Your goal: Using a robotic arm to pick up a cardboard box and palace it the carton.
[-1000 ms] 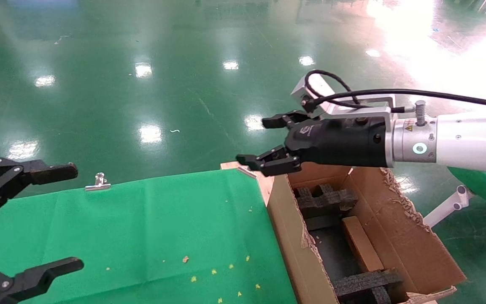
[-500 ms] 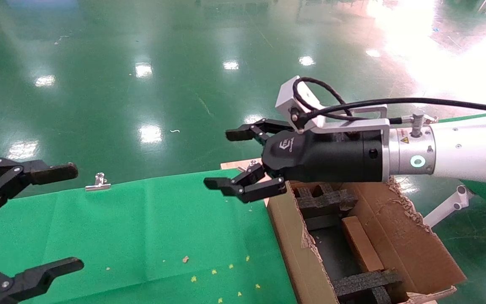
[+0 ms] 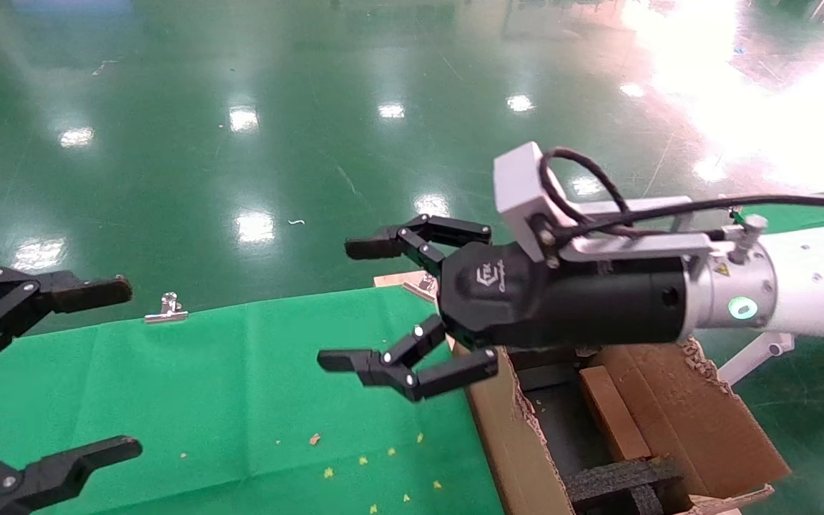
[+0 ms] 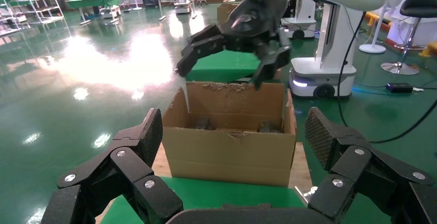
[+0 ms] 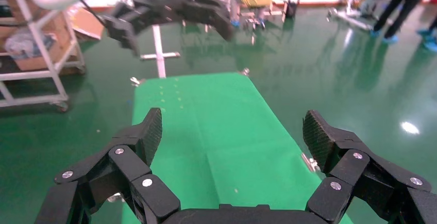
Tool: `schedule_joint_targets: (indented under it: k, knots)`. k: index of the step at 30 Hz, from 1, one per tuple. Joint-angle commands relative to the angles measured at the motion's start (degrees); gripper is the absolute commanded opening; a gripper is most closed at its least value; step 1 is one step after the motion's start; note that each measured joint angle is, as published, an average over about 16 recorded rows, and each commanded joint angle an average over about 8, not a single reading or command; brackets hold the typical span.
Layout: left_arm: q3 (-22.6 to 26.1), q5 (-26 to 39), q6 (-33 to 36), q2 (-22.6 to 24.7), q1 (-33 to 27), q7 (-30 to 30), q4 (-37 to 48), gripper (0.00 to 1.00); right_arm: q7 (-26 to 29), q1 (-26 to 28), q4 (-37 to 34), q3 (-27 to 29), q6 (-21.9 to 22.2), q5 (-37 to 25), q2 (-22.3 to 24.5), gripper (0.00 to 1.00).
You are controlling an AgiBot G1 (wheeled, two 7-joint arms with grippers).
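Right gripper (image 3: 390, 307): on the robotic arm (image 3: 812, 290), fingers spread wide and holding nothing, hovering over the right edge of the green cloth (image 3: 240, 386), just left of the carton (image 3: 505, 436).
Cardboard box (image 3: 614, 413): lying inside the carton, between black foam blocks (image 3: 623, 479).
Left gripper (image 3: 29, 372): parked at the near left, fingers apart, empty.
Clip (image 3: 167, 308): on the cloth's far edge.

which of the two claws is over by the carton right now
The right claw, on the white arm, hangs open and empty at the carton's near-table corner. The left claw, also open, sits at the green table's far left.
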Motion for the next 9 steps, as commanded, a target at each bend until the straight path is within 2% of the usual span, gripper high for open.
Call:
schedule_joint_targets:
  k: [1,6,9]
  knots:
    - [0.0,0.0,0.0,0.0,0.0,0.0,0.0,1.0,-0.67,-1.82,-0.09,2.87,-1.81,0.19,-0.45,1.0]
    - [0.01,-0.01,0.0,0.0,0.0,0.0,0.0,1.0,-2.21,-6.0,-0.29,9.44,-5.98,0.63,-1.47,1.0]
    - [0.01,-0.01,0.0,0.0,0.0,0.01,0.0,1.0,-2.65,-7.21,-0.35,11.35,-7.18,0.75,-1.77,1.0]
